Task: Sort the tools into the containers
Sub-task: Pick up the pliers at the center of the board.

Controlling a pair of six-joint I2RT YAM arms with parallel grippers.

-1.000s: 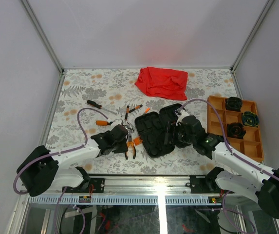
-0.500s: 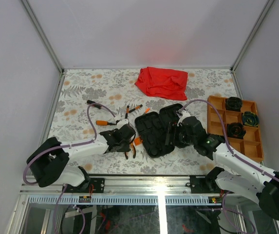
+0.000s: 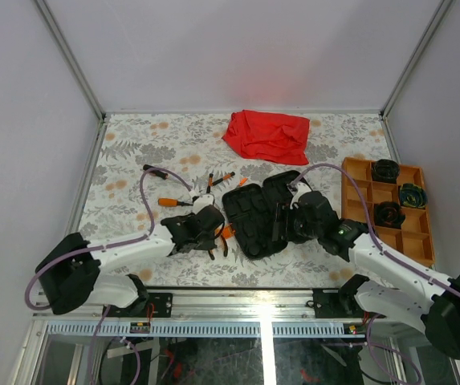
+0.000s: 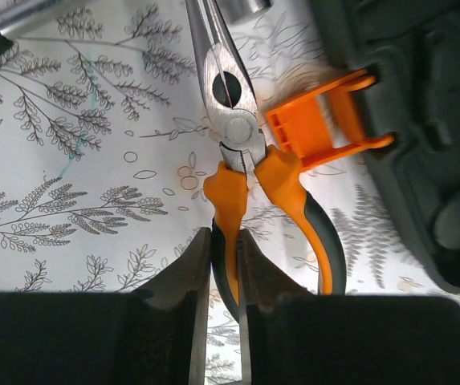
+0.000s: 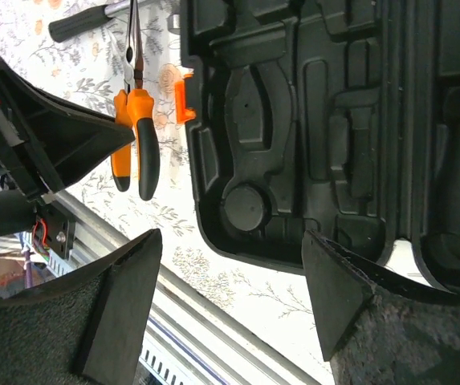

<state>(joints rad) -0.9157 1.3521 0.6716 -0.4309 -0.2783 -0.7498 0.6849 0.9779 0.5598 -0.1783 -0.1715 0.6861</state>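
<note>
Orange-and-black pliers (image 4: 238, 136) lie on the patterned table beside the orange latch (image 4: 326, 120) of the open black case (image 3: 254, 215). My left gripper (image 4: 224, 265) is shut on the pliers' left handle, while the other handle stays free to the right. In the top view it sits at the case's left edge (image 3: 209, 239). My right gripper (image 5: 230, 241) hangs open above the case's near edge with nothing between its fingers. The case's moulded slots (image 5: 294, 120) hold no tools. A screwdriver (image 3: 169, 202) with an orange handle lies left of the pliers.
The orange divided tray (image 3: 414, 241) stands at the right with dark round items in three far compartments. A red cloth (image 3: 266, 135) lies at the back. A black-handled screwdriver (image 3: 153, 171) and another small tool (image 3: 217, 180) lie behind the left arm.
My left gripper has stayed about where it was and closed on the pliers' handle. The right arm has stayed where it was.
</note>
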